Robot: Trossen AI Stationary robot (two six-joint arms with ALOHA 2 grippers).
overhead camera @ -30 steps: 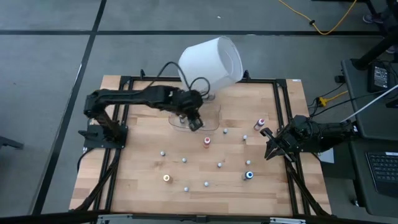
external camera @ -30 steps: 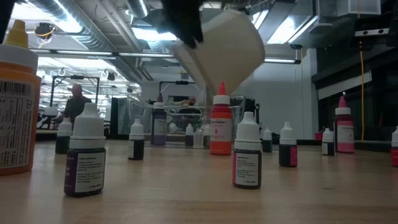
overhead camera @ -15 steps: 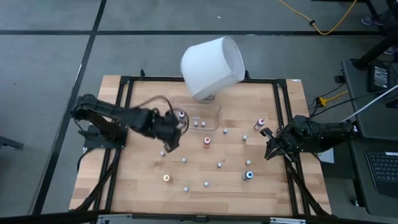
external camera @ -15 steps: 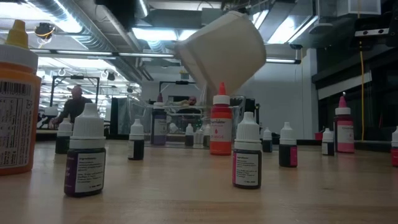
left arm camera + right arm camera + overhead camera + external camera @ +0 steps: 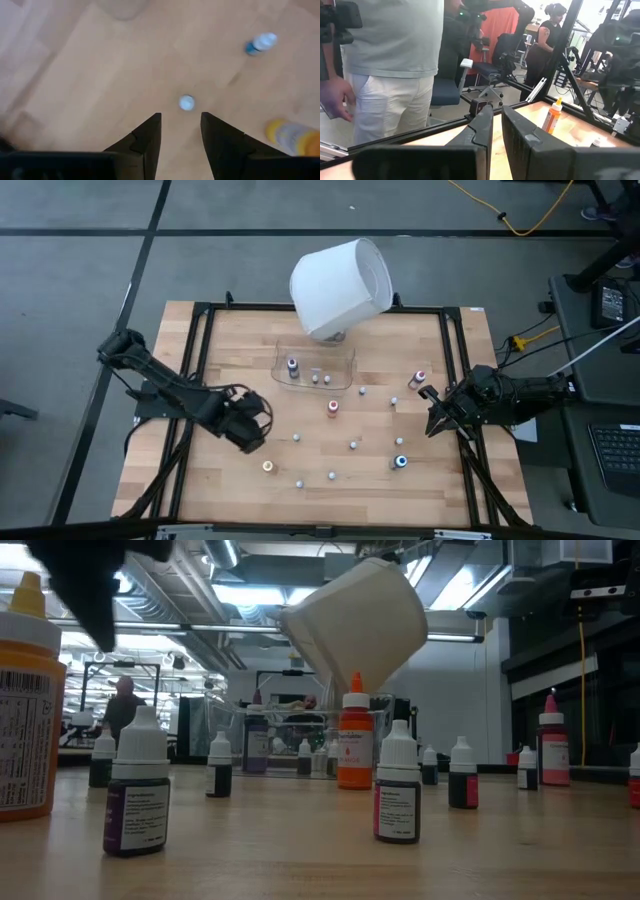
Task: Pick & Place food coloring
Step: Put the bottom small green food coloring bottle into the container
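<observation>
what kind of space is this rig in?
Looks like a robotics lab or workshop: a framed wooden table on a bare concrete floor, open ceiling ducts and strip lights, office chairs and people standing just beyond the table.

Table (image 5: 230,350) was pale wood, planked, matt with a faint sheen at low angle; black metal frame (image 5: 325,308) around it. Tray (image 5: 283,374) was clear plastic, glossy. Food coloring (image 5: 137,783) bottles: smooth plastic, whitish matt caps, paper labels printed; orange bottle (image 5: 354,745) glossy plastic. Lampshade (image 5: 338,288) white, matt, smooth. Left gripper (image 5: 180,137) fingers (image 5: 148,140) dark, matt plastic-looking. Person's trousers (image 5: 392,107) pale cloth
</observation>
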